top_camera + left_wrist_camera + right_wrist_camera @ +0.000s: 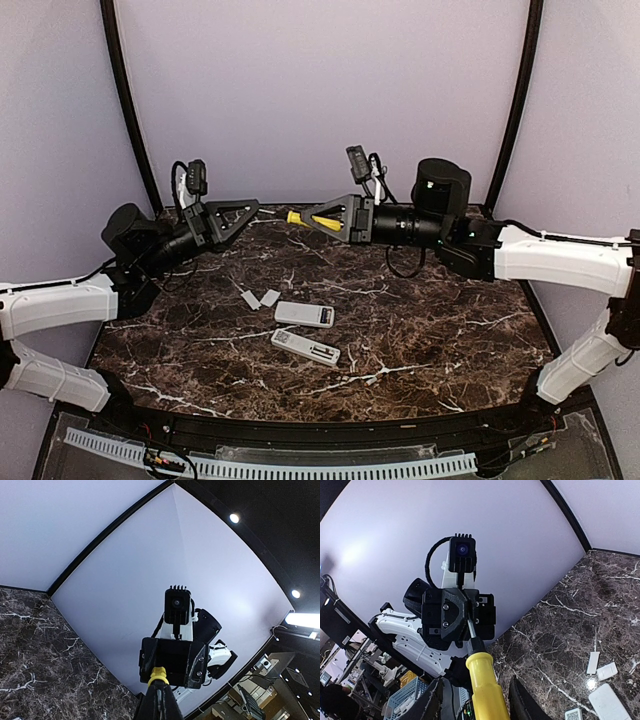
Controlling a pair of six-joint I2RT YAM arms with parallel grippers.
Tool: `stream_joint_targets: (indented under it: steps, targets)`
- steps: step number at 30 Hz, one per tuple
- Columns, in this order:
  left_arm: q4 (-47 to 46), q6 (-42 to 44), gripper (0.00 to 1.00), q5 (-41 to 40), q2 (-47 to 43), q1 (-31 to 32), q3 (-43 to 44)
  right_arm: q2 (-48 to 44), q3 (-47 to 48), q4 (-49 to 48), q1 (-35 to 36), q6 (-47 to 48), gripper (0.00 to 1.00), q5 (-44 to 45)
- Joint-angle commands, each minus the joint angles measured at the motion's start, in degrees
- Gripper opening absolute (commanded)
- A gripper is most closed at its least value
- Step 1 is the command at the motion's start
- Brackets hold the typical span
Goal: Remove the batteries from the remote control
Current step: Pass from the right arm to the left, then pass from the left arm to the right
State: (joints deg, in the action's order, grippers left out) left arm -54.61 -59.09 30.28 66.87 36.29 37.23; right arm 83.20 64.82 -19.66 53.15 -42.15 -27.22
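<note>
Soft, even overhead light fills the top view, leaving only faint shadows on the dark marble tabletop (420, 330). Its polish throws back a small white glare spot to the lower right of the right tool (480, 700). Both wrist views bow the wall seams into curves near the edges. Ceiling lamps (234, 518) blow out to the upper right of the left tool (159, 700), and the yellow-handled screwdriver (481, 672) looks slightly soft.
</note>
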Motion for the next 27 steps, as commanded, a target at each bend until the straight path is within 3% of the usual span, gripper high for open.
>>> stream_joint_targets:
  steps: [1, 14, 18, 21, 22, 24, 27]
  targets:
    - [-2.6, 0.6, 0.0, -0.4, 0.7, 0.3, 0.8, 0.9, 2.1, -1.4, 0.5, 0.3, 0.43, -1.1]
    - [-3.4, 0.6, 0.0, -0.5, 1.1, 0.3, 1.0, 1.6, 2.8, -0.8, 0.5, 0.6, 0.3, -1.5]
    - [-3.2, 0.6, 0.0, -0.3, 1.4, 0.4, 1.1, 1.6, 2.8, -0.8, 0.5, 0.7, 0.2, -1.4]
    - [-2.7, 0.8, 0.0, 0.1, 1.9, 0.4, 1.2, 1.2, 2.5, -0.4, 0.6, 0.9, 0.07, -0.4]
    - [-2.4, 1.1, 0.02, 0.3, 2.0, 0.4, 1.3, 1.0, 2.3, 0.0, 0.6, 1.2, 0.01, 0.3]
    - [-0.5, 2.1, 0.12, 0.6, 1.8, 0.4, 1.5, 0.1, 1.8, 0.8, 0.5, 1.7, 0.0, 1.9]
    - [6.3, 4.9, 0.44, -0.4, 0.4, 0.4, 1.5, -1.6, 1.3, 3.9, 0.4, 3.6, 0.0, 4.9]
